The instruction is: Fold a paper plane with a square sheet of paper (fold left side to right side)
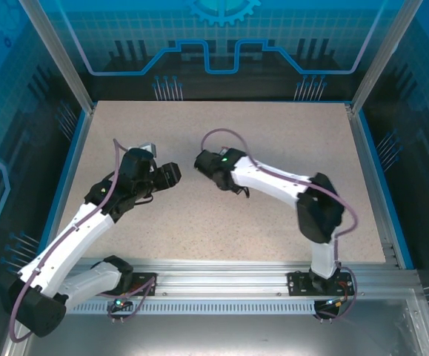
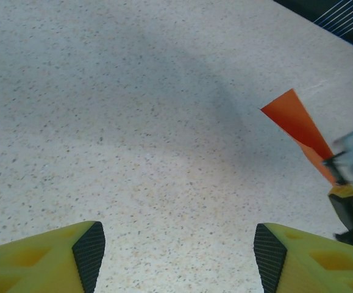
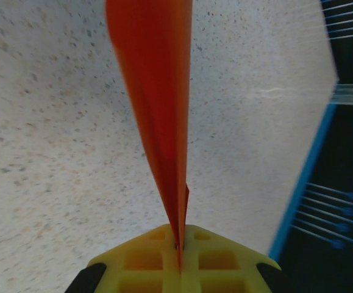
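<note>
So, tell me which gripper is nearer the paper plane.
Right. The right gripper is shut on the paper plane; the left gripper stands open, apart from it.

A robotics lab cell: speckled table (image 1: 273, 133), aluminium rail (image 1: 221, 276) and blue printed panels (image 1: 288, 30) all round.

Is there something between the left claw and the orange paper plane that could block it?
Nothing visible stands in the way. In the left wrist view, the open left claw looks over bare table. The paper plane sticks out to the right ahead of it, pinched in the shut right claw.
</note>
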You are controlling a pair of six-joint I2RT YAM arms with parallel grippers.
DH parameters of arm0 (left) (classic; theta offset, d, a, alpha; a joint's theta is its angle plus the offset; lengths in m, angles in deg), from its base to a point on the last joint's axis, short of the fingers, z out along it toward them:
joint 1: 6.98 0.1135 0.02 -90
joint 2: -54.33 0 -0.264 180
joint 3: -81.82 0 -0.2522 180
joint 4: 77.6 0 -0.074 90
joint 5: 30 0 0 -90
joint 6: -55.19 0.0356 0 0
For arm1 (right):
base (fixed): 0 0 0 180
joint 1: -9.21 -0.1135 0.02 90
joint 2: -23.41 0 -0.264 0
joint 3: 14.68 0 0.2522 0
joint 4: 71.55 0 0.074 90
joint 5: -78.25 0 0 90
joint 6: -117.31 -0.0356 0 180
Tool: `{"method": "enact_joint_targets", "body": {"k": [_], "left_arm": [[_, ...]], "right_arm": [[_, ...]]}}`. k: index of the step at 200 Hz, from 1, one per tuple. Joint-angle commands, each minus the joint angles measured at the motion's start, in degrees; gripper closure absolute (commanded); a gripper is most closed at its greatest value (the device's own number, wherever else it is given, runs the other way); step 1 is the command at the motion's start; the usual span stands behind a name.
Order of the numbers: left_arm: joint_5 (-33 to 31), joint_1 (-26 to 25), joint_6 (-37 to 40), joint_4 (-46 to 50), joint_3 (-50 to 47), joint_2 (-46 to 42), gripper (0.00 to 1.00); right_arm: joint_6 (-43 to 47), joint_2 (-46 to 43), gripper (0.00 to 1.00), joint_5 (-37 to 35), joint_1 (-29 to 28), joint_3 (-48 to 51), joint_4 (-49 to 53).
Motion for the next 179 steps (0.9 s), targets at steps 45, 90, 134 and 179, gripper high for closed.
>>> {"method": "enact_joint_targets", "body": {"k": [45, 90, 134, 179], "left_arm": [[-2.41, 0.31, 0.27, 0.95, -1.02, -2.08, 0.29], [-2.04, 0.33, -0.24, 0.02, -2.23, -1.85, 0.28], [0.05, 0.32, -0.69, -0.92, -2.35, -0.50, 0.27], [7.64, 0.36, -2.04, -4.86, -3.84, 3.25, 0.27]], "right_arm": [[-0.58, 19.04, 0.97, -9.96, -3.79, -11.43, 9.33], [-2.90, 24.73, 0.91, -8.75, -5.78, -12.44, 10.86], [-1.54, 18.73, 0.60, 0.31, -6.94, -9.15, 7.69], [-0.44, 2.19, 0.26, 16.73, -6.57, -2.14, 0.59]]}}
